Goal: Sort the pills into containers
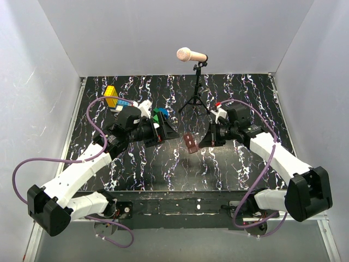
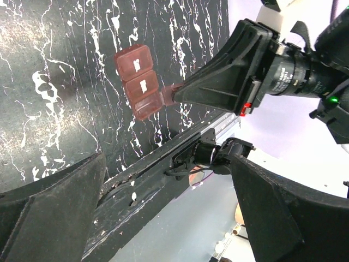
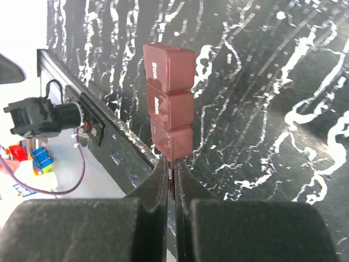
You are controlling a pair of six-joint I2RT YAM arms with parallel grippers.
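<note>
The reddish-brown pill box (image 1: 191,143) with three lid segments is near the middle of the black marbled mat. My right gripper (image 1: 203,142) is shut on one end of it. The right wrist view shows the box (image 3: 169,103) sticking out past the closed fingertips of the right gripper (image 3: 173,164). My left gripper (image 1: 173,134) is open and empty, pointing at the box from the left, a short way off. In the left wrist view the box (image 2: 140,82) lies beyond the left gripper (image 2: 168,158), held by the right gripper (image 2: 177,94). No pills show.
Yellow (image 1: 111,95), blue (image 1: 123,102) and green (image 1: 159,114) toy blocks sit at the back left behind the left arm. A microphone (image 1: 192,54) on a tripod (image 1: 196,101) stands at the back centre. The mat's near edge rail (image 2: 142,174) runs below the box.
</note>
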